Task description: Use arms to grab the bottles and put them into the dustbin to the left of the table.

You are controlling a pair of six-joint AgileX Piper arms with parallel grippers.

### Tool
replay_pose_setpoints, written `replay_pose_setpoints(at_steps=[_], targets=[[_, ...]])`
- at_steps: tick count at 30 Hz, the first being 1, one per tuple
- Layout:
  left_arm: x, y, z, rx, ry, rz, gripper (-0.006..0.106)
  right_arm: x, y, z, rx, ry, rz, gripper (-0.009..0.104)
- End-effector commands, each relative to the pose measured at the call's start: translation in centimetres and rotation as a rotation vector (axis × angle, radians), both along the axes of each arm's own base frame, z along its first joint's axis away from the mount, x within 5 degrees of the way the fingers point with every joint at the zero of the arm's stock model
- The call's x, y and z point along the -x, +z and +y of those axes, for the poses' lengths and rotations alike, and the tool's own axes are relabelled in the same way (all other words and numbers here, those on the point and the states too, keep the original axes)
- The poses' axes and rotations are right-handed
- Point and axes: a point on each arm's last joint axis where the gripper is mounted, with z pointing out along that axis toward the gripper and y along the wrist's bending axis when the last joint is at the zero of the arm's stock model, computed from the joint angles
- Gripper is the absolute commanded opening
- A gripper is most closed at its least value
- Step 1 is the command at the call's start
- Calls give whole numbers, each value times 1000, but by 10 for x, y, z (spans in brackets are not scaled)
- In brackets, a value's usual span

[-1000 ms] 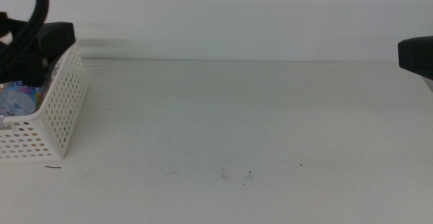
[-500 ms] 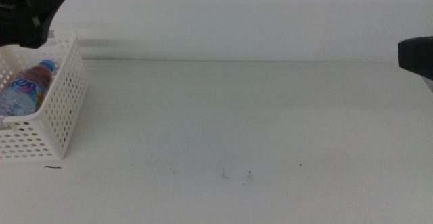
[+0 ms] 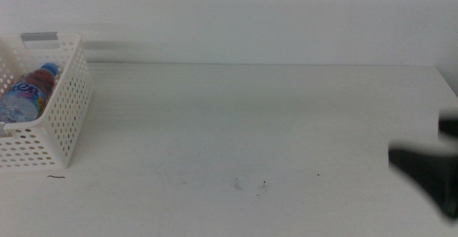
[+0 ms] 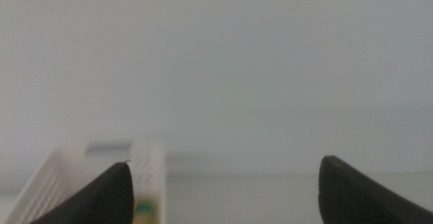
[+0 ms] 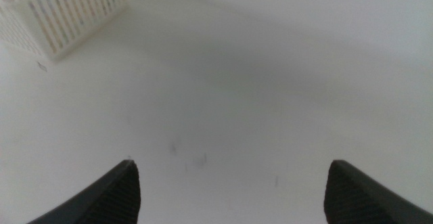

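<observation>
The clear blue-capped water bottle (image 3: 27, 90) lies inside the white perforated plastic dustbin (image 3: 68, 115) at the white tabletop's (image 3: 250, 122) left edge. Both the left gripper (image 4: 223, 183) and the right gripper (image 5: 230, 183) are spread and empty (the right is blurred); retreat clear of the bin wall.

A plain pale wall (image 3: 272, 18) stands behind, with nothing else in view.

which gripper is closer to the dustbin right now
Left, as far as the views show. The left gripper is out of the middle view, but its wrist camera shows the dustbin close ahead. The right gripper is across the table.
</observation>
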Motion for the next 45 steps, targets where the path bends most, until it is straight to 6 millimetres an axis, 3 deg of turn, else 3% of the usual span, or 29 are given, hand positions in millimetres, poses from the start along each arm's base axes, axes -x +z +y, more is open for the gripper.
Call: replay_pose_setpoints(at_steps=[1, 4, 7, 14, 23, 31, 45], targets=[[16, -26, 5, 53, 40, -7, 94, 6, -32, -8, -62, -48, 0, 82], [31, -62, 10, 52, 102, -7, 94, 15, -70, -26, -72, -148, -23, 82], [45, -83, 12, 53, 153, -47, 94, 24, -87, -43, -104, -268, -103, 82], [42, -112, 13, 154, 184, 0, 94, 45, -108, -65, -138, -475, -240, 82], [38, -141, 14, 137, 195, 72, 94, 56, -134, -71, -163, -557, -361, 82], [37, -149, 14, 119, 196, 101, 94, 55, -150, -72, -107, -564, -308, 82], [37, -147, 14, 119, 196, 83, 94, 54, -143, -72, -130, -565, -387, 82]])
